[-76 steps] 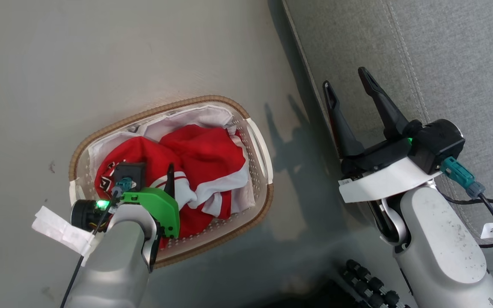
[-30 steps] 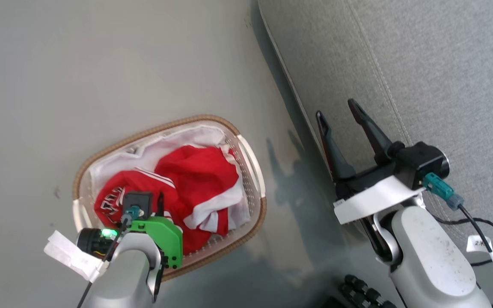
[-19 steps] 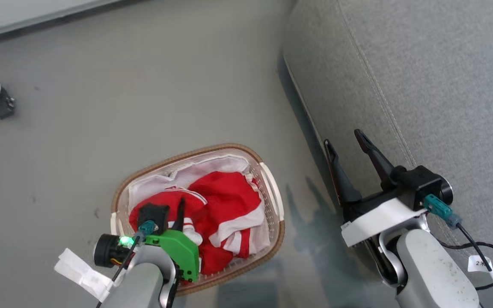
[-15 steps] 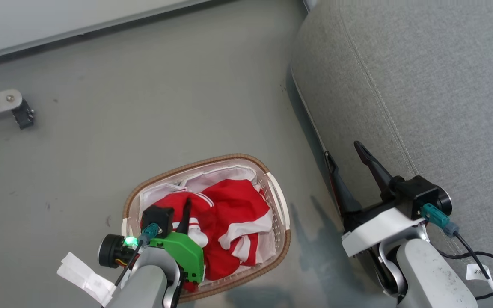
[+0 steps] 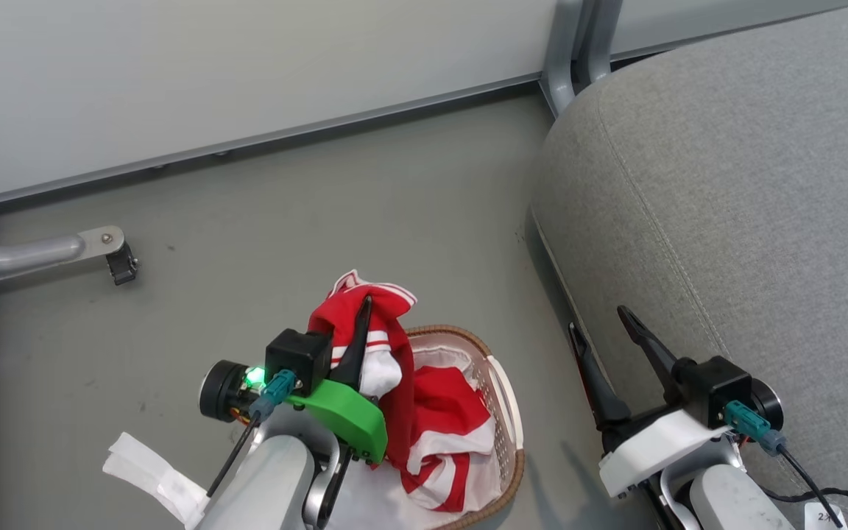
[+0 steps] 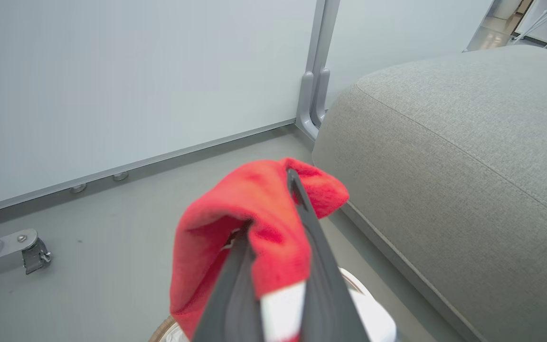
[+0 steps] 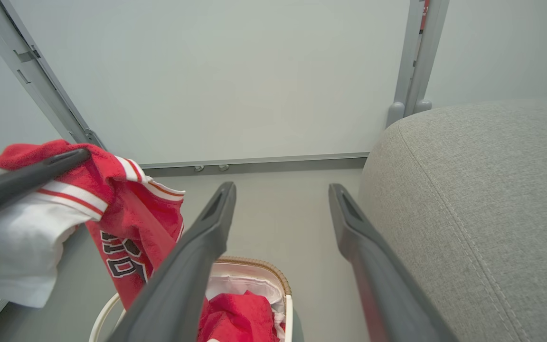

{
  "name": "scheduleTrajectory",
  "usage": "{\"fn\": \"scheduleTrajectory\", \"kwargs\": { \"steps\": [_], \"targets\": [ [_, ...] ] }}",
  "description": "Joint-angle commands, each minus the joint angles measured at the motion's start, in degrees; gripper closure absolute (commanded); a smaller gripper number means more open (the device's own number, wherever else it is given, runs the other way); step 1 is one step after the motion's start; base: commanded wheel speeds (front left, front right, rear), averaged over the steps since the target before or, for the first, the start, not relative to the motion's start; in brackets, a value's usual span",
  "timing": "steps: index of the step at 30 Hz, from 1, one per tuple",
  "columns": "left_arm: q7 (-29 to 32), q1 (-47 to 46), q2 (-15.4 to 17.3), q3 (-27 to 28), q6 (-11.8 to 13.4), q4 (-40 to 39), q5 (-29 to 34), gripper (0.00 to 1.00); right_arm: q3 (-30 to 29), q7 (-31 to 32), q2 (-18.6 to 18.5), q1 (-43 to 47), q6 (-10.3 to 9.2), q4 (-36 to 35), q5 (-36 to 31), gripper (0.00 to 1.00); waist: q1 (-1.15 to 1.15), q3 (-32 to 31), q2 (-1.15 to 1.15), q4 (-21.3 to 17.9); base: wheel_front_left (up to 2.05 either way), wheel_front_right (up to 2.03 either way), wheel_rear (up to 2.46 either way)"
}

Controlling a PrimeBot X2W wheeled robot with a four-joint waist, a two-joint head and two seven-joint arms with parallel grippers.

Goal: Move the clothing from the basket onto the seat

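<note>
One red garment [image 5: 399, 390], white-striped at the hem, is held raised above the basket [image 5: 461, 336], pinched in the closed left gripper [image 5: 366, 305]. Black-edged lettering is seen on its hanging part. A second red-and-white garment [image 5: 442, 412] is seen crumpled inside the basket, on the white liner [image 5: 442, 357]. The basket is set on the floor [image 5: 284, 221], just beside the grey woven seat [image 5: 726, 184].

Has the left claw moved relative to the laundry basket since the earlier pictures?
Yes. The left claw, shut on the red white-striped garment, has risen out of the white perforated brown-rimmed basket, almost straight up.
</note>
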Motion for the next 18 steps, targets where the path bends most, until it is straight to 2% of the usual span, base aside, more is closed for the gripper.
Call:
{"fn": "scheduleTrajectory", "kwargs": {
  "steps": [1, 11, 18],
  "targets": [
    [-0.1, 1.1, 0.1, -0.1, -0.2, -1.6, 0.0, 1.00, -0.1, -0.3, -0.2, 1.3, -0.04, 0.2, -0.5, 0.00, 0.01, -2.9, 0.00, 1.3, 0.00, 0.00, 0.00],
    [-0.1, -2.0, 0.1, -2.0, -0.4, -12.5, -2.1, 1.00, 0.5, -0.3, -0.1, 3.5, -0.04, 0.7, -0.9, 0.00, 0.01, -6.4, 0.00, 1.5, 0.00, 0.00, 0.00],
    [-0.1, -5.5, 0.1, -4.5, 0.5, -16.1, -4.0, 1.00, 1.0, -0.3, -0.1, 4.9, -0.04, 0.7, -1.1, 0.00, 0.01, -8.1, 0.00, 1.6, 0.00, 0.00, 0.00]
  ]
}}
